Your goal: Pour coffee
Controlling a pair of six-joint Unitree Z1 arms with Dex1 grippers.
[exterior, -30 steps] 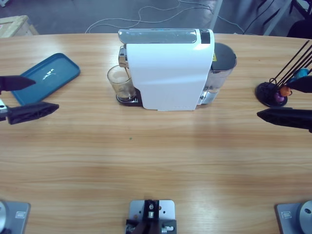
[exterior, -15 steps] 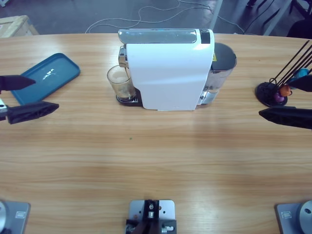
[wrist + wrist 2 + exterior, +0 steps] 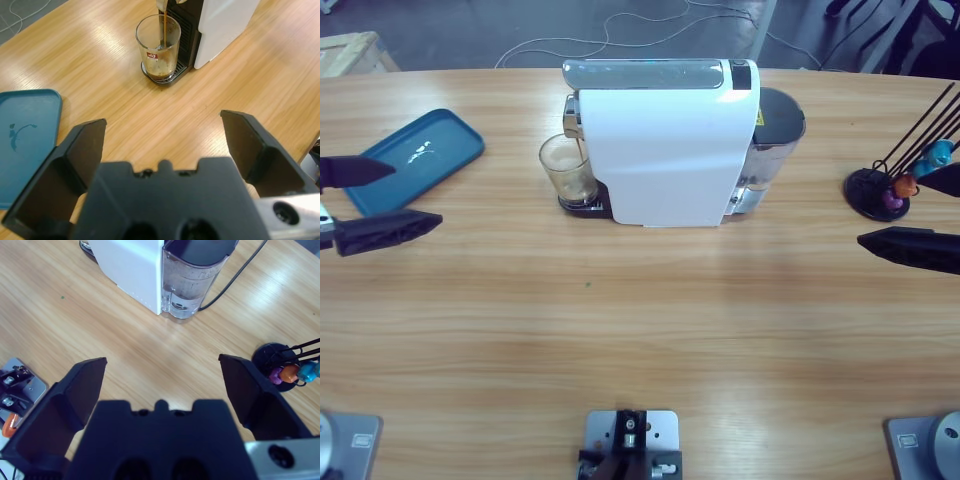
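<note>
The left wrist view shows what the high view hides: a thin dark stream falling from the spout into the clear glass (image 3: 158, 46), and the coffee (image 3: 160, 75), a shallow brown layer with paler foam, at the bottom of it. The glass stands upright on the black drip grille of the white coffee machine (image 3: 220, 25) and carries a small red label. From above, the same glass (image 3: 567, 172) sits tucked against the machine's (image 3: 665, 150) left front, with only a tan disc showing inside.

The right wrist view shows the machine's back: a clear, ribbed water tank (image 3: 192, 280) with a dark lid, and a black cable (image 3: 235, 275) trailing from it across the wood. It also shows the capsule holder (image 3: 285, 365), a round black base with thin wire arms bearing purple, orange and blue capsules.

The left gripper (image 3: 375, 200) hangs at the table's left edge, jaws spread wide and holding nothing, beside a teal tray (image 3: 415, 160) with rounded corners. The right gripper (image 3: 920, 215) hangs at the right edge, jaws likewise wide apart and empty, near the capsule holder (image 3: 885, 190).

The table (image 3: 640, 330) is long, of pale glossy wood with straight grain. Beyond its far edge lies a grey floor with loose white cables (image 3: 620, 30) and a pale wooden crate (image 3: 350, 50) at the upper left corner.
</note>
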